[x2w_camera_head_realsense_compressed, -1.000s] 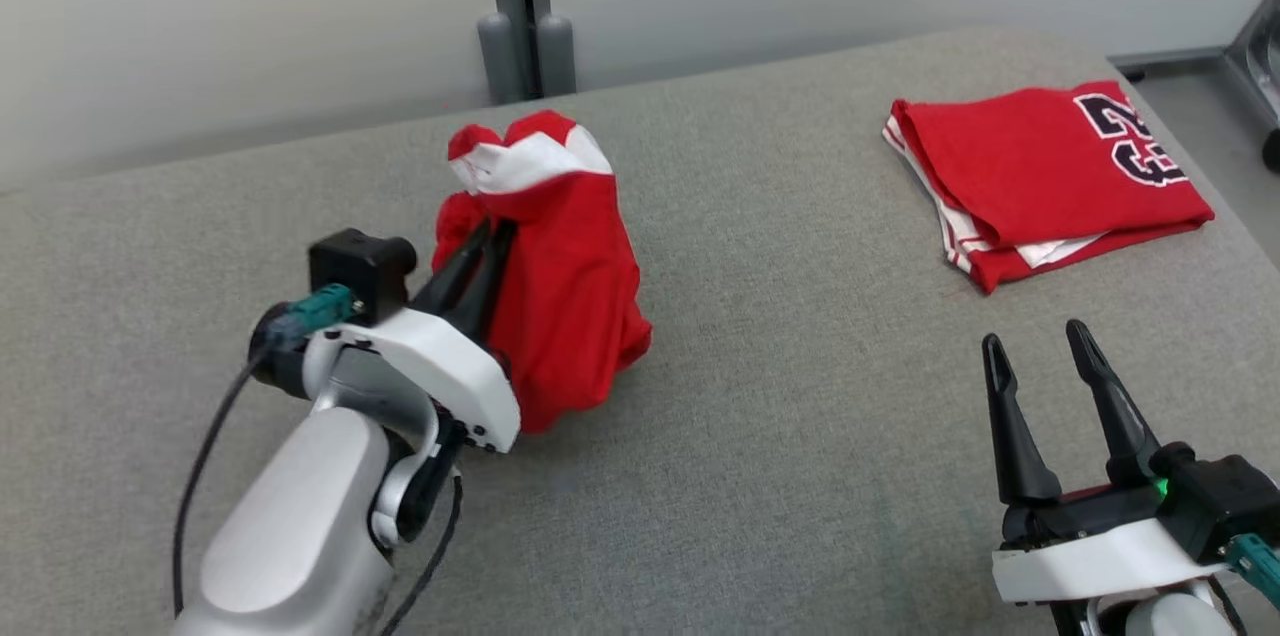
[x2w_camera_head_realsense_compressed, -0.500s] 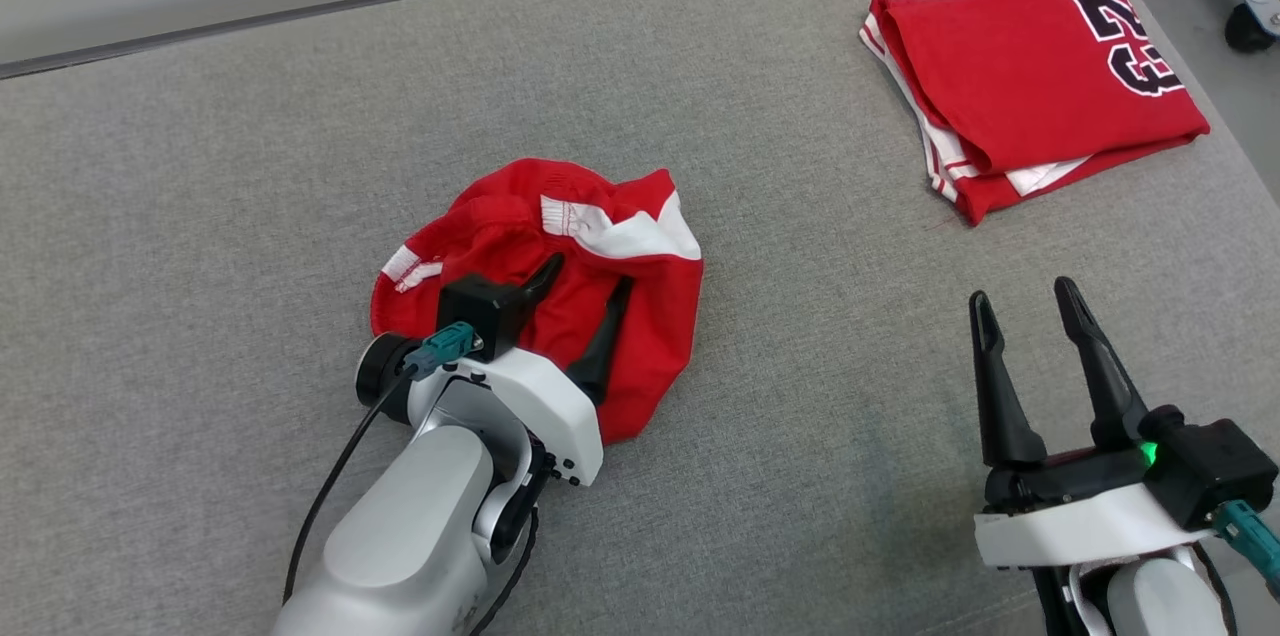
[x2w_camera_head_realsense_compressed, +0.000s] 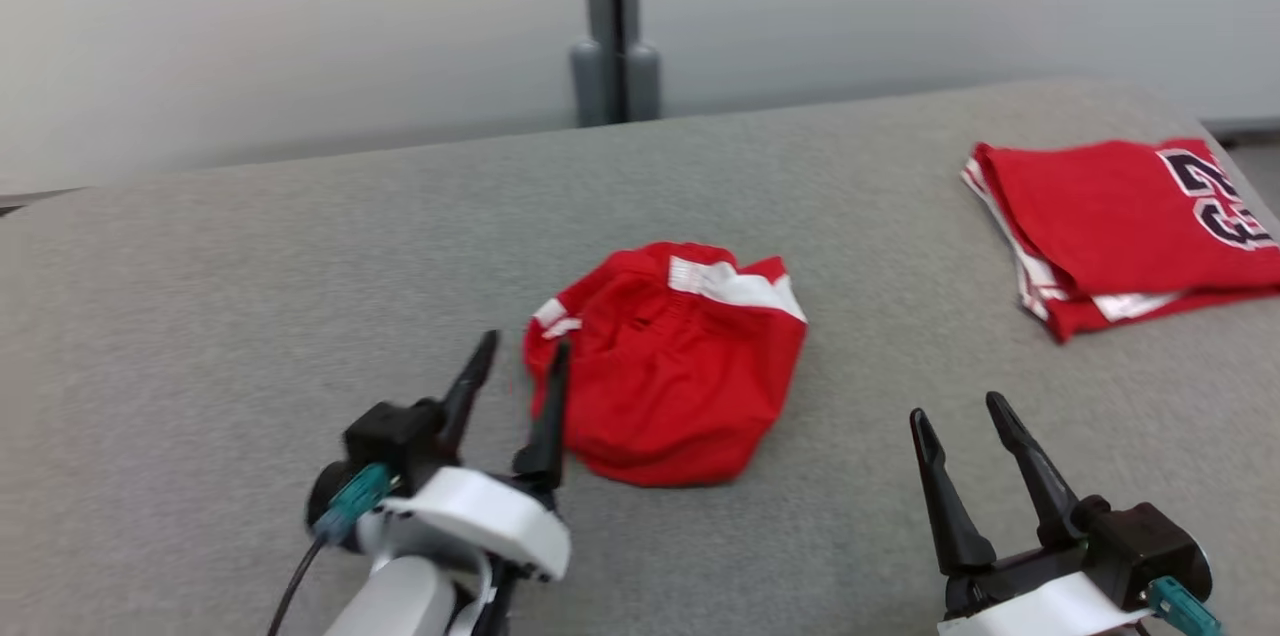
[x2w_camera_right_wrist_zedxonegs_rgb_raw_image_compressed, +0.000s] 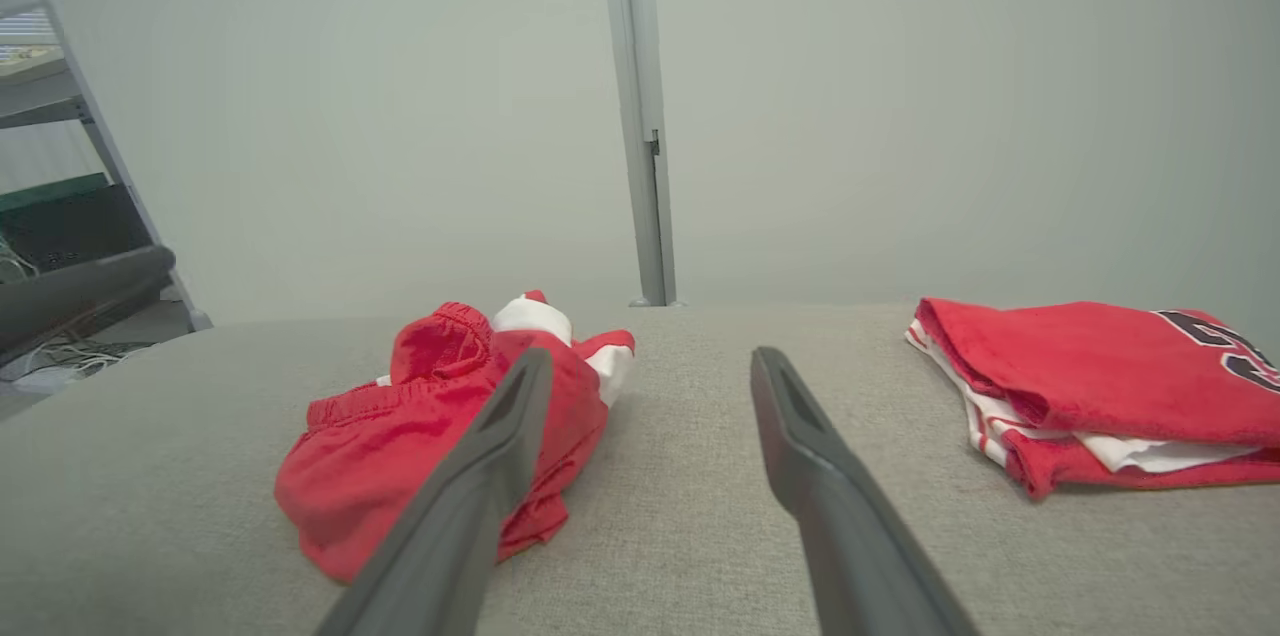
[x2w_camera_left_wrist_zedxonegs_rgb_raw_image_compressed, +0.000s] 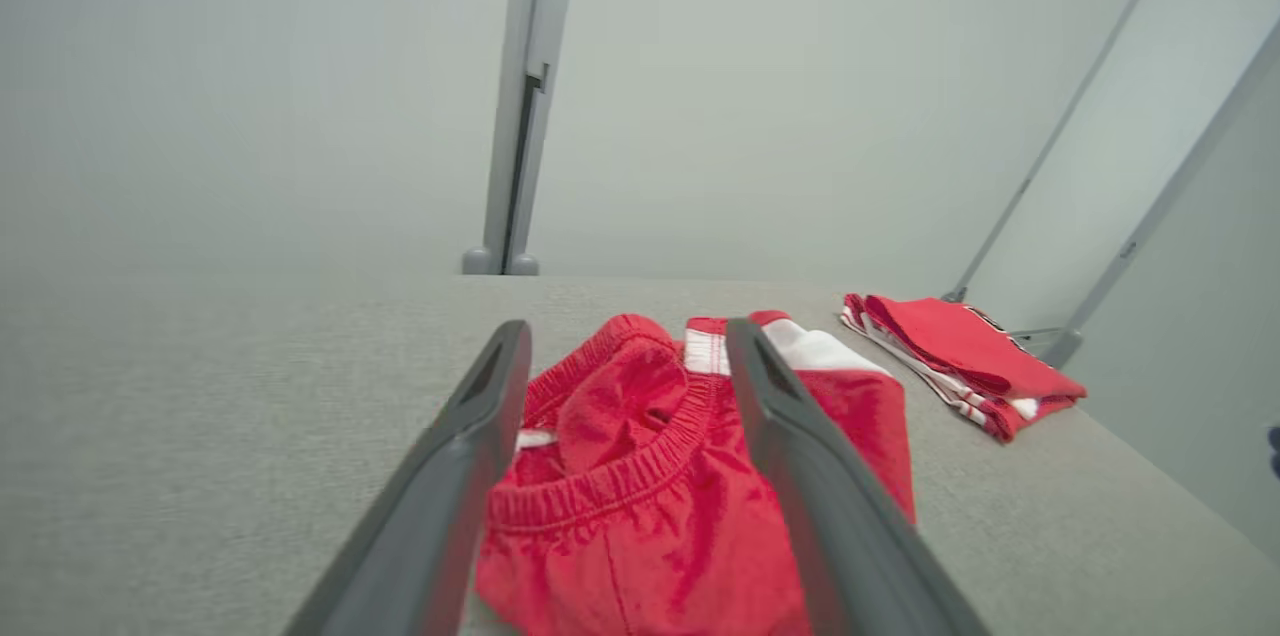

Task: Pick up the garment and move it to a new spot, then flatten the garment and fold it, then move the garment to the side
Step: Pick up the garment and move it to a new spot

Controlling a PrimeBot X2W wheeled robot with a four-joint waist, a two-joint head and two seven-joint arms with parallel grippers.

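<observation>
Pale wall (x2w_camera_head_realsense_compressed: pixel 250 26), grey post (x2w_camera_head_realsense_compressed: pixel 603 6), fabric tabletop (x2w_camera_head_realsense_compressed: pixel 200 266)

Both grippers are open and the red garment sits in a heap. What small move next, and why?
Probably draw the left gripper back, still open, away from the garment. The garment lies crumpled, and its elastic waistband sits beyond the open fingers.

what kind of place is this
Probably a lab or test room, not a home: a grey cloth-covered worktable, bare pale partition panels joined by a metal post, and a metal rack with loose cables.
</observation>
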